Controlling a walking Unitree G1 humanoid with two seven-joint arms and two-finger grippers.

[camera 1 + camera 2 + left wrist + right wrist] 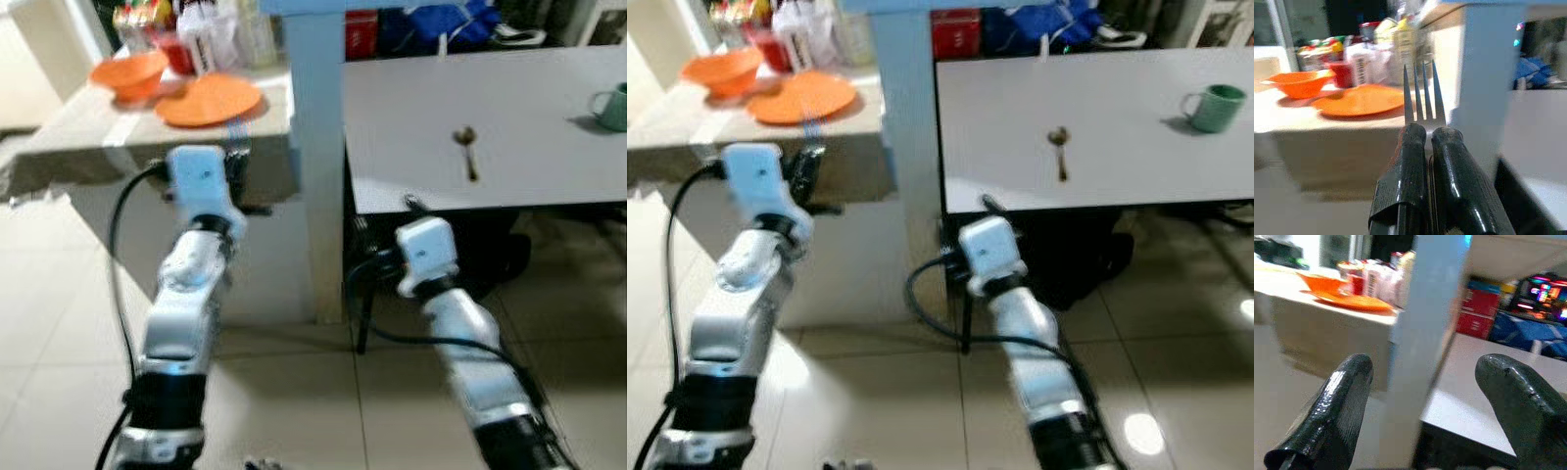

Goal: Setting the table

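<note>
One fork carried toward the table setting
Left gripper (1425, 142) clenched a fork (1422, 93), tines up, near the orange plate (208, 99) at eleven o'clock; right gripper (1420, 406) gaped empty. Thin handle could slip, or tines strike the surface (490, 108) edge

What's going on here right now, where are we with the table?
The left gripper is shut on a fork, held in front of the counter with the orange plate and orange bowl. The right gripper is open with nothing in it, near the white table's edge. A spoon and green mug already sit there.
</note>
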